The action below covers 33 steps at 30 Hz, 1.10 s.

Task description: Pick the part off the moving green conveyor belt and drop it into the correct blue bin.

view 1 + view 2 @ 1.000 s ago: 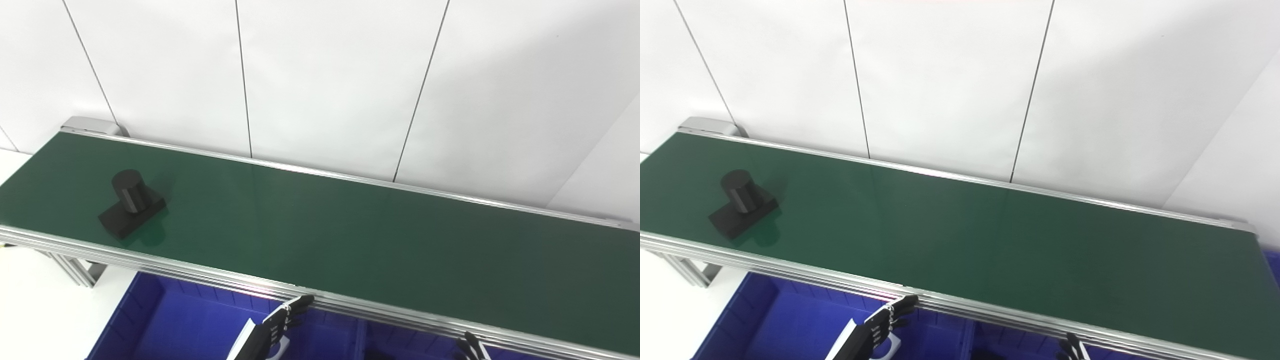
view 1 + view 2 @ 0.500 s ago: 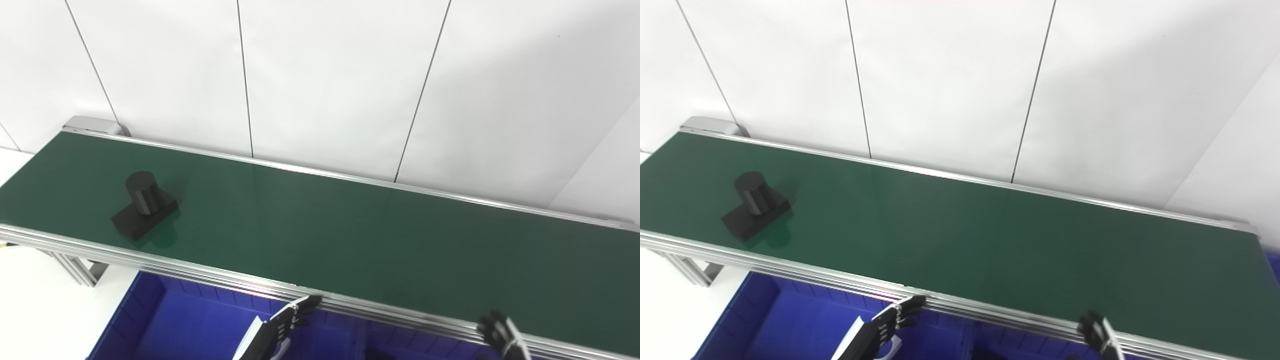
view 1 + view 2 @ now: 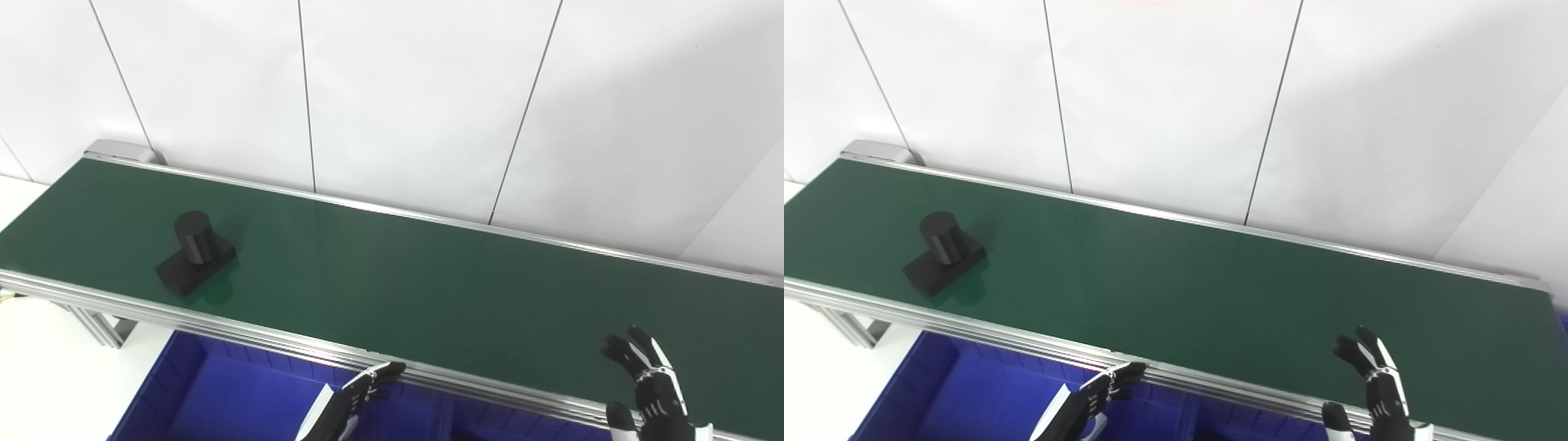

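Since 1 s ago my right hand (image 3: 649,392) has come up from the bottom edge, where only its fingertips showed, and now stands over the near right stretch of the green conveyor belt (image 3: 429,288), fingers spread apart and pointing up, nothing in it. Over the same second the black part (image 3: 195,252) has ridden along the belt toward the right; it sits on the left stretch of the belt, nearer the front rail than the back one, well apart from both hands. I see it as a flat block with a short upright cylinder on top, resting level on the belt. The camera has shifted a little too, so some of that drift is the view and not the part. My left hand (image 3: 361,395) looks much as it did, low at the bottom edge just below the front rail (image 3: 275,343), fingers stretched toward the rail and apart, holding nothing.

Below the rail I can see a blue bin (image 3: 184,392) on the left, its ribbed inner wall and floor showing; a white part lies in it, partly hidden behind my left hand. A second blue bin (image 3: 490,422) lies to the right of my left hand, only a strip of it in view, and I cannot tell what is in it. Behind the belt stands a white panelled wall (image 3: 398,92)
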{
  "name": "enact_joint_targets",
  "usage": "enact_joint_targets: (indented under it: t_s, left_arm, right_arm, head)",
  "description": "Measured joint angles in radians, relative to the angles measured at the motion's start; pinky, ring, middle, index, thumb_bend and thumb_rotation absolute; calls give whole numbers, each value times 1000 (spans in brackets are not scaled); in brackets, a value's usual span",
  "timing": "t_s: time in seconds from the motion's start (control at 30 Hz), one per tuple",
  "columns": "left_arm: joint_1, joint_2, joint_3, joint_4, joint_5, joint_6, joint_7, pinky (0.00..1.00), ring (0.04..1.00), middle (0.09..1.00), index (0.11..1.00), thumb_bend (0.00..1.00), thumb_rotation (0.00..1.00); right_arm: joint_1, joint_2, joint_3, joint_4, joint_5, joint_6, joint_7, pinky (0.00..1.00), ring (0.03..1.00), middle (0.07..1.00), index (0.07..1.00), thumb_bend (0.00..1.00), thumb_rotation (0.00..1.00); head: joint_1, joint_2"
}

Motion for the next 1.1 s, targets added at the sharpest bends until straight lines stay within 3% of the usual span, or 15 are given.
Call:
enact_joint_targets:
  t_s: [0.27, 0.33, 0.53, 0.83, 0.9, 1.1]
  left_arm:
    - [24, 84, -9, -79, 227, -4, 76, 785, 875, 901, 873, 999, 403]
    - [33, 98, -3, -92, 245, -7, 92, 791, 878, 903, 870, 1000, 417]
    - [37, 84, 33, -89, 159, -9, 91, 784, 884, 909, 881, 999, 453]
    - [33, 61, 18, -52, 125, -9, 77, 811, 897, 916, 876, 995, 452]
    - [27, 61, 17, -50, 113, -9, 67, 815, 899, 919, 879, 988, 453]
    - [11, 65, 0, -20, 92, -9, 48, 793, 888, 920, 885, 975, 474]
  right_arm:
    - [1, 8, -23, 0, -5, 0, 36, 836, 773, 808, 866, 737, 831]
    - [0, 8, -28, 0, -5, 0, 44, 806, 769, 803, 864, 729, 826]
    - [-2, 21, -46, 0, -9, 0, 70, 823, 775, 801, 868, 741, 844]
    - [-35, 26, -84, -2, -44, 0, 114, 776, 783, 820, 877, 731, 868]
    - [-52, 24, -93, -10, -52, 0, 131, 769, 788, 825, 887, 690, 886]
    - [-116, 8, -119, -51, -103, 36, 187, 710, 765, 803, 872, 656, 843]
  head:
    - [-5, 9]
    - [-5, 12]
    - [-6, 18]
    - [-9, 25]
    - [-9, 25]
    - [-14, 25]
